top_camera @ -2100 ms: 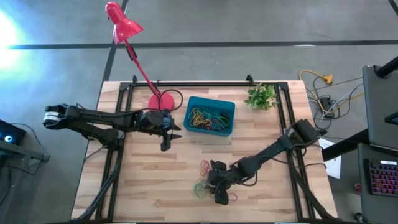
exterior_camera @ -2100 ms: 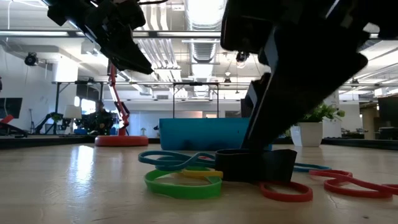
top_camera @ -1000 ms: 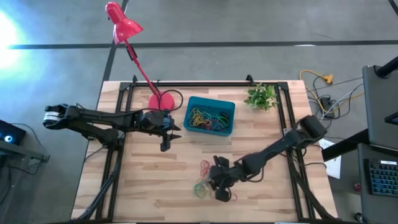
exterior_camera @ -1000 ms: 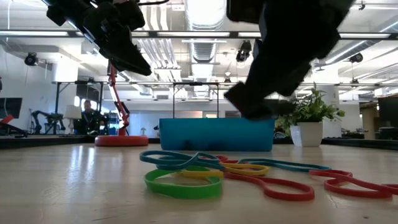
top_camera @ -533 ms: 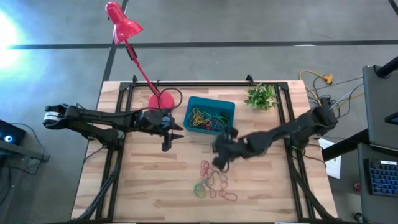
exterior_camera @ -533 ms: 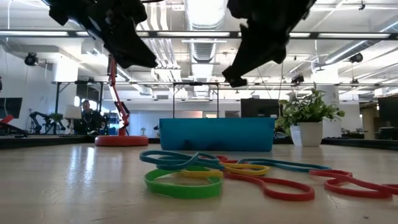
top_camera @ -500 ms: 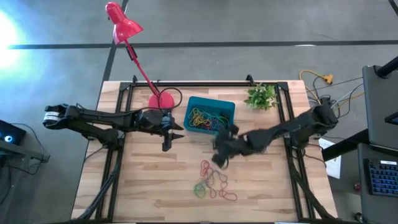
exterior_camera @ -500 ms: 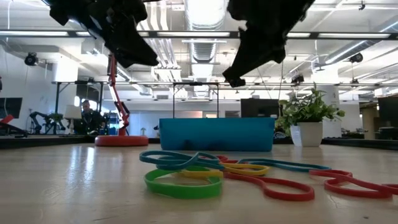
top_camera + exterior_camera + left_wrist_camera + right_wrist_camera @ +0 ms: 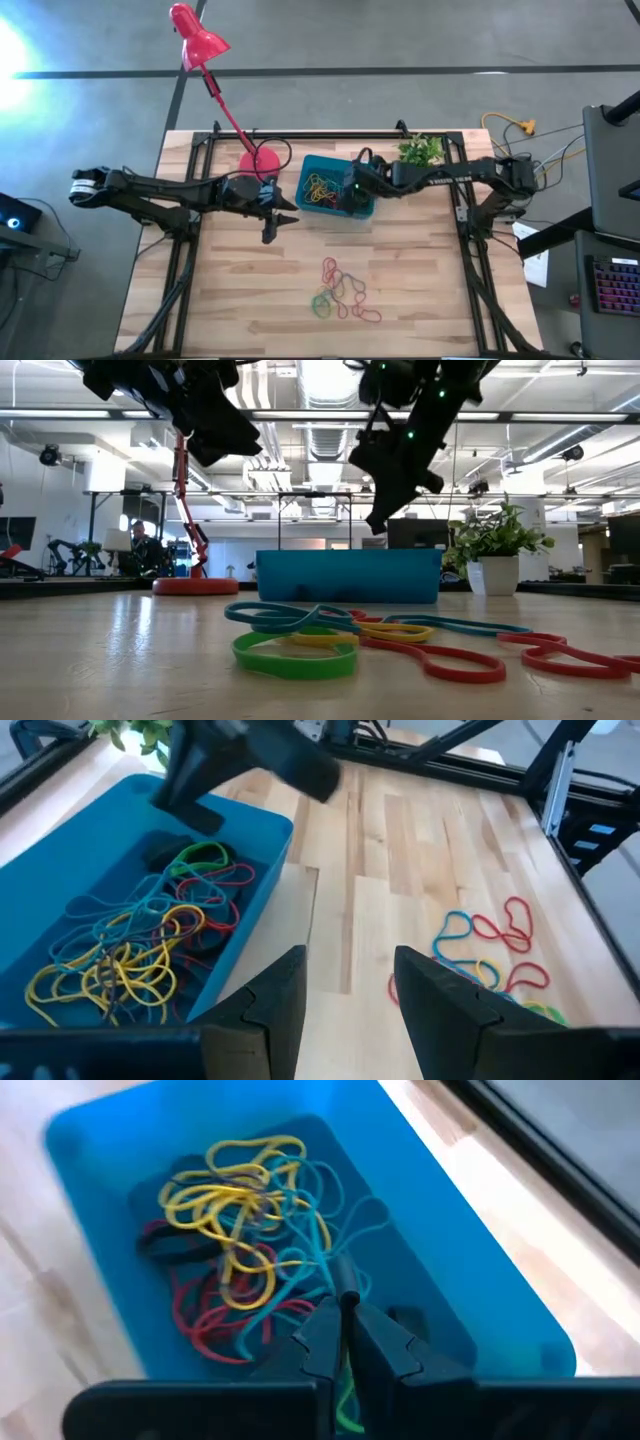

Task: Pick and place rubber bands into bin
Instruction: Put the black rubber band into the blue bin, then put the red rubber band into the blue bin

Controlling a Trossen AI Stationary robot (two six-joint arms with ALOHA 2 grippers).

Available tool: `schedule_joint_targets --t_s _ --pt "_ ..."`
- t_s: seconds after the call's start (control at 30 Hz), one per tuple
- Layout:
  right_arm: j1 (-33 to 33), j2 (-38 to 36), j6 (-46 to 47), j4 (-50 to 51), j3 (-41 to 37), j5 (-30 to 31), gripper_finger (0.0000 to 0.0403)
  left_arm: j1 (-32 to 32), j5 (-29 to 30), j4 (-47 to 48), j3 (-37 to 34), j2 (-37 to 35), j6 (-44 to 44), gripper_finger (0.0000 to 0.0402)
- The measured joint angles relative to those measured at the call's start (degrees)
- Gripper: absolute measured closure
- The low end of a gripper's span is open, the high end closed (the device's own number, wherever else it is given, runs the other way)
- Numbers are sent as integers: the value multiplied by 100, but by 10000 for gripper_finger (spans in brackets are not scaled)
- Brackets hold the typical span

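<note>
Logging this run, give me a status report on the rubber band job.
Right gripper over the bin, jaws shut. Left gripper waiting beside the bin, jaws open. Loose bands on the table, nothing in the way.

**The room around my table**

From above I see a grey concrete floor [image 9: 400, 40] with a dark line [image 9: 330, 72] running across it, beyond the far edge of the wooden table [image 9: 250, 300]. A strong glare [image 9: 12, 55] falls on the floor at the left. At the right stand a dark desk [image 9: 612, 150] and a keyboard [image 9: 612, 285]. In the low view I see ceiling ducts [image 9: 325, 435], long lights [image 9: 560, 445], and a seated person [image 9: 142, 545] far behind.
</note>
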State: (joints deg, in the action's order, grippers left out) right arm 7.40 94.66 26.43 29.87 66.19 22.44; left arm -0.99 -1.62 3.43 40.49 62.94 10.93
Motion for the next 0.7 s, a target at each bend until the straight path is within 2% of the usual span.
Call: schedule_joint_targets --t_s 0.2,0.53,0.7 --pt "459 45 -120 -2 -3 -629 356 0 -36 3 0 0 218 265" --pt "571 45 -345 -2 -3 -797 275 0 -56 3 0 2 219 265" --pt "407 32 -838 68 -6 -1899 260 9 -748 -30 9 137 -451 265"
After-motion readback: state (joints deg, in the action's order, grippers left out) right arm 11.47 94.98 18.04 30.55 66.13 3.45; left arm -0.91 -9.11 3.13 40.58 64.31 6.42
